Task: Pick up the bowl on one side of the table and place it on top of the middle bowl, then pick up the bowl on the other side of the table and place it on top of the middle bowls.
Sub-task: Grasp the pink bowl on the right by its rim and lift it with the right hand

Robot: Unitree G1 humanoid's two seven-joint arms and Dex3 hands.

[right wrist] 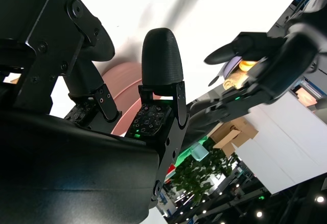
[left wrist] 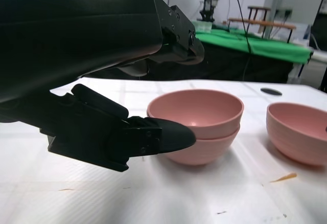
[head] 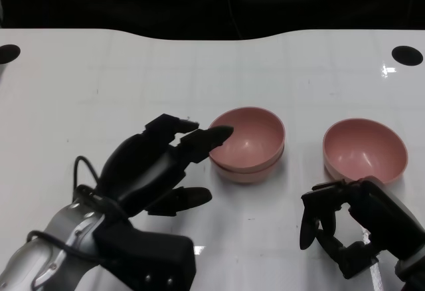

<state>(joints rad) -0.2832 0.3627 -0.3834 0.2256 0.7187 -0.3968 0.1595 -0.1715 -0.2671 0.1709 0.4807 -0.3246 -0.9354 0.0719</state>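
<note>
- The left hand (head: 156, 165) is hanging just beside the stacked pair of pink plastic bowls (head: 249, 145) at the middle of the white table (head: 99, 85), its fingers spread and gripping nothing; one fingertip is reaching over the near rim in the head view, though contact cannot be told.
- The left wrist view is showing two rims, one pink bowl nested inside the other, so the first half of the job looks done.
- The right hand (head: 352, 228) is sitting low near the single pink plastic bowl (head: 365, 150) on the right side, fingers closed and curled in, holding nothing, not touching the bowl.
- Risk one: that left fingertip by the stack could nudge or tip the upper bowl if the hand swings sideways rather than lifting clear.
- Risk two: the right hand is paused near a smooth, shallow rim; a pinch set too near the edge could let the bowl slip or skid along the glossy table.
- Risk three: a tilted release over the stack could leave the third bowl perched crooked.
- All the bowls are looking empty inside.
</note>
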